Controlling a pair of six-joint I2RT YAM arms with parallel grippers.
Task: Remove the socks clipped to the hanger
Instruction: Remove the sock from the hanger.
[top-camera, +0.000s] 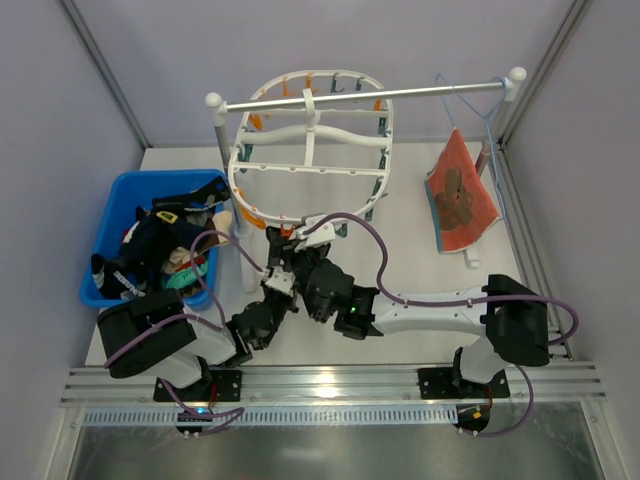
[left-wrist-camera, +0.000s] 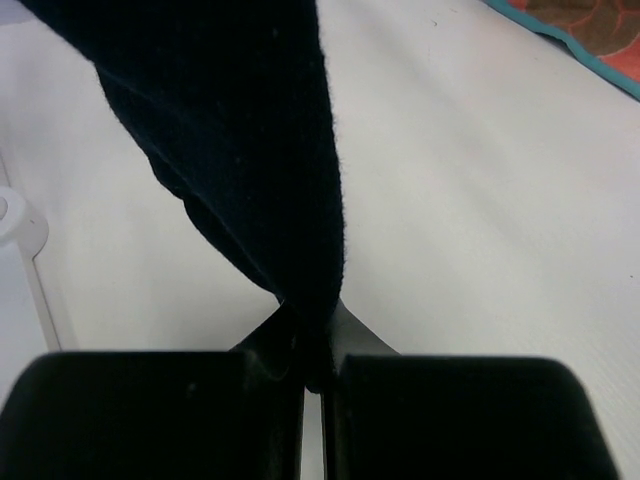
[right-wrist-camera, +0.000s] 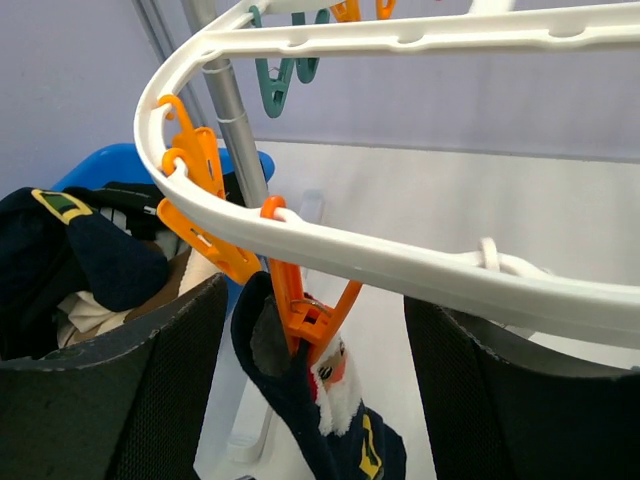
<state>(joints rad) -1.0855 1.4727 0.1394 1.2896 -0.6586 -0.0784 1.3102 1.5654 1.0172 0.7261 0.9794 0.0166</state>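
Note:
The white oval hanger (top-camera: 310, 140) hangs from the rail, with orange and teal clips on its frame (right-wrist-camera: 350, 255). At its near edge, an orange clip (right-wrist-camera: 300, 310) pinches a dark navy sock (right-wrist-camera: 330, 420) with a white-bearded face and a yellow patch. My right gripper (right-wrist-camera: 315, 335) is open, its mesh fingers (right-wrist-camera: 170, 370) on either side of that clip and sock, not touching them. My left gripper (left-wrist-camera: 312, 350) is shut on a dark navy sock (left-wrist-camera: 250, 150) that stretches up and out of view. In the top view the right (top-camera: 300, 255) gripper is at the hanger's near rim, the left one lower and in front of it.
A blue bin (top-camera: 108, 215) on the left holds several loose socks (top-camera: 160, 245). The white-and-grey rail stand (top-camera: 400, 93) spans the back, its post (right-wrist-camera: 235, 120) close behind the clip. An orange-red flower cloth (top-camera: 460, 195) hangs on a blue wire hanger (top-camera: 490, 130) at the right.

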